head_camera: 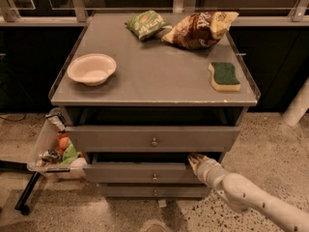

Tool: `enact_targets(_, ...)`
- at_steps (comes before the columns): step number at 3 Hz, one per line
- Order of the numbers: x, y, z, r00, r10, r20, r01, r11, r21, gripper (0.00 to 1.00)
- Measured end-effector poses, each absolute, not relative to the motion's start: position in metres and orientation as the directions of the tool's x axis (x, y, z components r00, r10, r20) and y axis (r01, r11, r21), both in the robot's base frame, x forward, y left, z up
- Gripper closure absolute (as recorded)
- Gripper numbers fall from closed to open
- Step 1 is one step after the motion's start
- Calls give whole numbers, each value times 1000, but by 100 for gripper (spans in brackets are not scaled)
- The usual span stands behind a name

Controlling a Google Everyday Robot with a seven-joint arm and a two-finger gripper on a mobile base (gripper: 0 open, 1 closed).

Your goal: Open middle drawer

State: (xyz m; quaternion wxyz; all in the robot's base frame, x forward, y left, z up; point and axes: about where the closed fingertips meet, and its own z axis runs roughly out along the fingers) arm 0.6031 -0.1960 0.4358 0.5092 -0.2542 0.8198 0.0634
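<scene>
The grey cabinet has three drawers. The middle drawer (145,172) is the second one, with a flat front and a small round knob (154,177). It stands pulled out a little, with a dark gap above its front. The top drawer (152,138) also stands out from the cabinet. My gripper (194,159), on a white arm (246,197) coming from the lower right, is at the right end of the middle drawer's top edge, reaching into the gap.
On the cabinet top (154,76) are a white bowl (91,69), a green chip bag (145,24), a brown chip bag (198,29) and a green-and-yellow sponge (224,76). A clear bin (53,151) of items hangs at the cabinet's left. The bottom drawer (154,191) looks shut.
</scene>
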Motion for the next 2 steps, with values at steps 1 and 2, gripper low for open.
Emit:
enact_targets(1, 595, -196, 434, -382, -337, -861, -489, 864, -122, 100)
enact_targets(2, 574, -198, 431, -440, -317, -840, -501, 863, -64, 100)
